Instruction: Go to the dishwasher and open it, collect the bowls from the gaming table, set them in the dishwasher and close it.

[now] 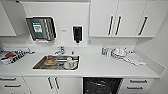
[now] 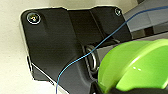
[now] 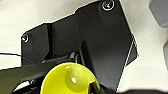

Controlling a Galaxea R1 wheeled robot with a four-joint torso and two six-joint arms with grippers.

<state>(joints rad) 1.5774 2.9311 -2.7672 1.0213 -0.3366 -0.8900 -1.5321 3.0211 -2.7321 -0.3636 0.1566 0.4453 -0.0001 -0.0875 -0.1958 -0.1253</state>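
Head view: white kitchen counter (image 1: 100, 65), stainless sink (image 1: 57, 62) at 8 o'clock of centre holding dishes. The under-counter dishwasher (image 1: 101, 85) sits at 6 o'clock, its dark front panel flush with the cabinets, so it looks closed. Dish rack with crockery (image 1: 119, 53) at 2 o'clock, white upper cabinets with dark vertical handles (image 1: 114, 18) at 1 o'clock, paper towel dispenser (image 1: 41, 28) at 10 o'clock.

Left wrist view adds what the head cam lacks: a lime-green round bowl (image 2: 135, 66) right up against the left gripper's dark plate, thin blue cable (image 2: 100, 45) crossing it. Right wrist view: a second yellow-green bowl (image 3: 68, 80), inside facing the camera, at the right gripper. Can't tell finger state on either gripper.
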